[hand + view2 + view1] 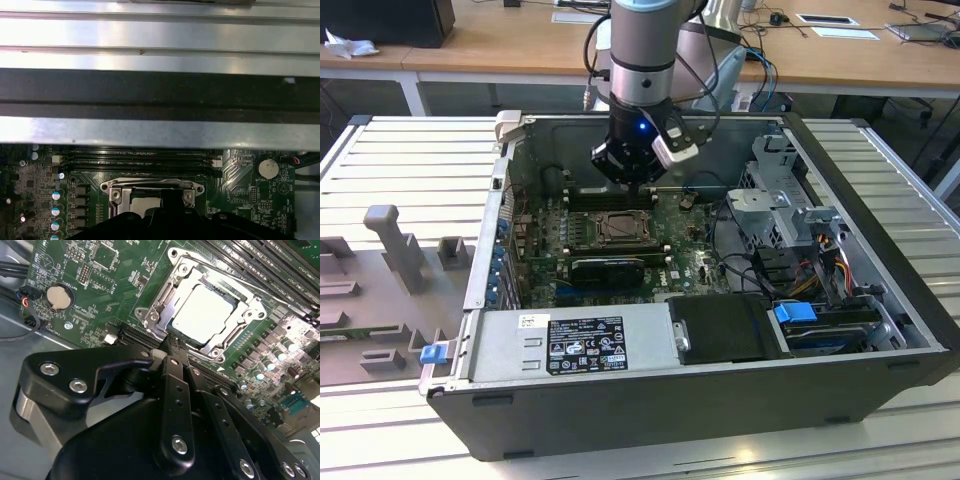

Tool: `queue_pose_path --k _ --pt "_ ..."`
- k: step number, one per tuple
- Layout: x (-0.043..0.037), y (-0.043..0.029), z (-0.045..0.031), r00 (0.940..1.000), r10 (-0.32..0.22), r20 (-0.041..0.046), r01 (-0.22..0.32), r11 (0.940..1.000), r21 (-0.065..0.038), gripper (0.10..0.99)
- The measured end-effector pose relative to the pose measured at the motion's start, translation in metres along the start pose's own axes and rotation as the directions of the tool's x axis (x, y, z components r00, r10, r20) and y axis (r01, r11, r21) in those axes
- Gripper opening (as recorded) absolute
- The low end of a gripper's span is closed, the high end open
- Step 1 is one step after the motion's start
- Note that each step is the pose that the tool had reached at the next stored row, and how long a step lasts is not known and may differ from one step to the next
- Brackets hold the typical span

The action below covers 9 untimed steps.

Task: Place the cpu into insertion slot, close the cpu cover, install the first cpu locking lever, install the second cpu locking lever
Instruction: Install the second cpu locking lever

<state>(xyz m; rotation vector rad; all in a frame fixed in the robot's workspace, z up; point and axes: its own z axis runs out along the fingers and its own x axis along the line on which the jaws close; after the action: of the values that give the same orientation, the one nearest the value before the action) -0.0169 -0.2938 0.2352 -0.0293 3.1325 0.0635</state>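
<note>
Gripper (172, 347): centre of the second wrist view, jaws drawn narrow, nothing held, tips just beside the socket edge.
Cpu (202, 315): seated in the socket, upper centre of the second wrist view, pale top exposed.
Cpu cover (220, 342): lowered around the chip, framing it; levers' state unclear.
Surroundings: memory slots (140, 157) just beside socket; coin cell (59, 296) upper left.
Obstruction: chassis wall (650, 125) near the arm.

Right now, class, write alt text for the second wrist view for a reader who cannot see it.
The cpu sits in its socket on the green motherboard, with the cpu cover closed around it. The black gripper hangs close beside the socket's edge.
</note>
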Motion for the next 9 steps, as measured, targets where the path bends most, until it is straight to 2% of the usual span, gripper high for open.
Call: queue_pose_path --k 4,9 --pt "-0.0001 0.0001 -0.0088 1.0 0.0 0.0001 0.0 1.0 0.0 0.106" --pt "0.0001 -0.0129 -0.0094 1.0 0.0 0.0001 0.0 1.0 0.0 0.106"
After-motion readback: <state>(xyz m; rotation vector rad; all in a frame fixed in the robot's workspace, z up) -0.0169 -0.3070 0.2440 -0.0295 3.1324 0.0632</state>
